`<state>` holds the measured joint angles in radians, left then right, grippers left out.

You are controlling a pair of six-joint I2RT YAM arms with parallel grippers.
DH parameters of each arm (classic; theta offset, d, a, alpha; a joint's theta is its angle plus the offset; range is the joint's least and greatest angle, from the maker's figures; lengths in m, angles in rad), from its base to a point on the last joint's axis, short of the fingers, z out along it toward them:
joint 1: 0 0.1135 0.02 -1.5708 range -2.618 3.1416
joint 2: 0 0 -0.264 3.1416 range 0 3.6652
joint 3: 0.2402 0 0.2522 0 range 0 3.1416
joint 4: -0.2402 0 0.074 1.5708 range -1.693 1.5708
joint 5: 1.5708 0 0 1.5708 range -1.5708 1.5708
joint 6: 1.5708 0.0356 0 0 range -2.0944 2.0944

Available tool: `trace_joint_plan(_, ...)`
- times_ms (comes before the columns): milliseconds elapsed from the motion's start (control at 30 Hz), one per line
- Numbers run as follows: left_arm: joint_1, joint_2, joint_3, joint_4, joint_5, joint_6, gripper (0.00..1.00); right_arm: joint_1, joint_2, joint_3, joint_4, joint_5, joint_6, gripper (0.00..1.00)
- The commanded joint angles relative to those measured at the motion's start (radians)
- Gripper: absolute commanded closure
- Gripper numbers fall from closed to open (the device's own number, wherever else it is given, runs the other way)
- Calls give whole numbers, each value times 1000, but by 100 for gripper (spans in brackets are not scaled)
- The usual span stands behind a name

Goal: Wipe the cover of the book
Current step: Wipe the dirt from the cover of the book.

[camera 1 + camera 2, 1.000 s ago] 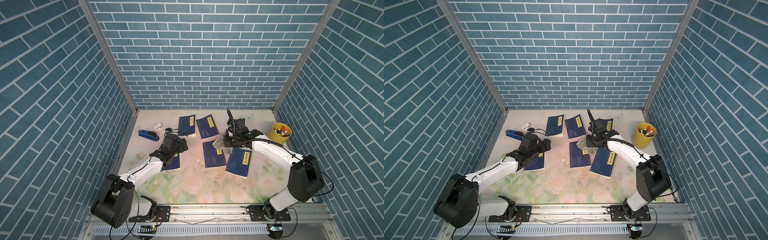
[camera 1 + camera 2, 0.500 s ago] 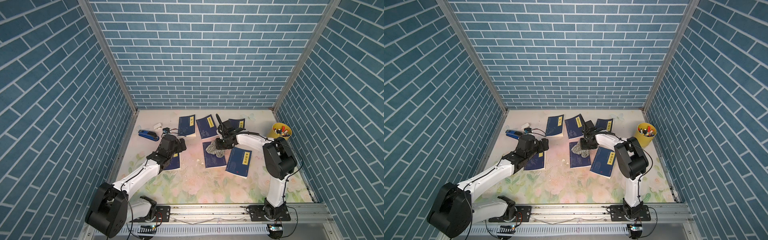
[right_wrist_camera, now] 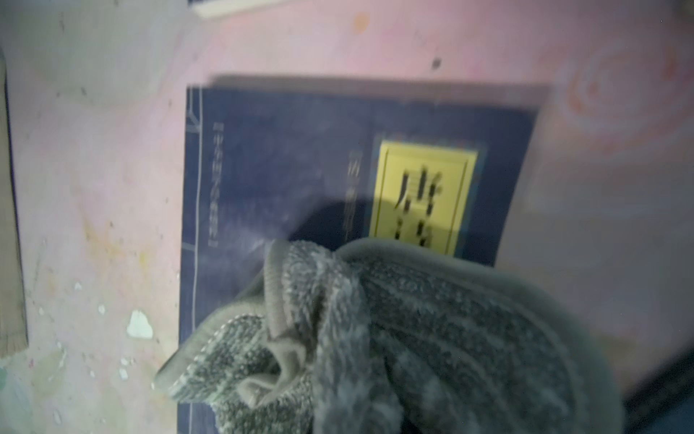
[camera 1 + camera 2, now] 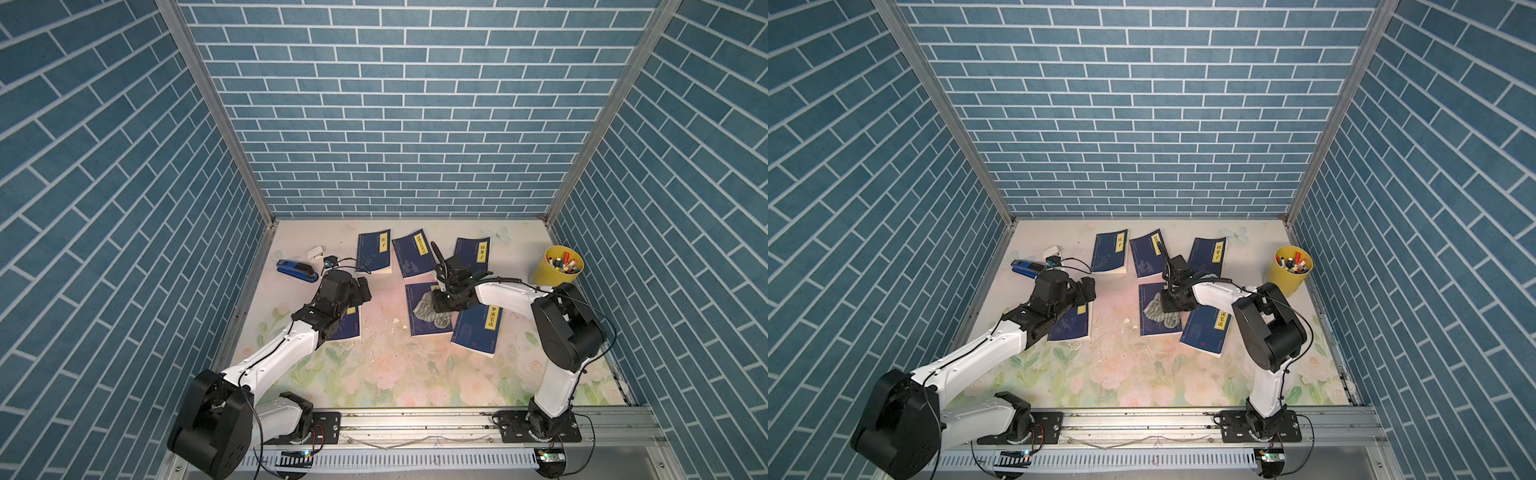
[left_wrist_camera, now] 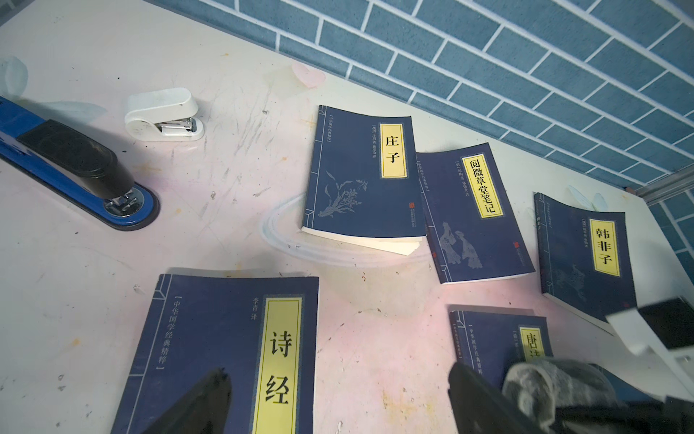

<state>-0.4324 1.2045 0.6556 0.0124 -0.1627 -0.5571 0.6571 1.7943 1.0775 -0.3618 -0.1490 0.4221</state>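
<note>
The book (image 4: 419, 329) being wiped is dark blue with a yellow title label and lies mid-table in both top views (image 4: 1155, 329). A crumpled grey cloth (image 4: 427, 316) rests on its cover. My right gripper (image 4: 442, 305) presses down there, shut on the cloth. In the right wrist view the cloth (image 3: 375, 338) covers the jaws and the lower part of the book (image 3: 281, 169). My left gripper (image 4: 361, 291) hovers open above the upper edge of another blue book (image 4: 347, 328). In the left wrist view the left gripper (image 5: 338, 398) holds nothing.
Three more blue books (image 4: 374, 257) lie along the back, and one (image 4: 476, 332) lies just right of the wiped book. A blue stapler (image 4: 297, 270) and a small white stapler (image 4: 315, 252) sit back left. A yellow pen cup (image 4: 557, 270) stands back right. Crumbs (image 4: 395, 328) dot the mat.
My right gripper has dragged the cloth leftward and toward the front, from the book's back right corner onto its cover. The left arm has barely moved.
</note>
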Motion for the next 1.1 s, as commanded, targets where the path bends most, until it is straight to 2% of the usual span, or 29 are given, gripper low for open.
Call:
trace_joint_plan(0, -5, 13, 3, -11, -6, 16, 4, 43, -32, -113, -125, 46, 61, 100)
trace_joint_plan(200, -5, 22, 8, -9, -4, 16, 4, 55, -110, -183, -135, 72, 93, 100)
trace_joint_plan(333, -5, 20, 8, -12, -4, 17, 4, 39, -83, -149, -135, 82, 79, 100)
trace_joint_plan(667, -5, -16, 7, -43, -18, 18, 4, -57, 135, 130, -151, 65, 2, 100)
trace_joint_plan(900, -5, -53, -1, -70, -37, 24, 4, -88, 272, 332, -208, 65, -39, 100)
trace_joint_plan(1067, -4, -66, -9, -68, -43, 26, 3, -88, 245, 304, -202, 34, -42, 100)
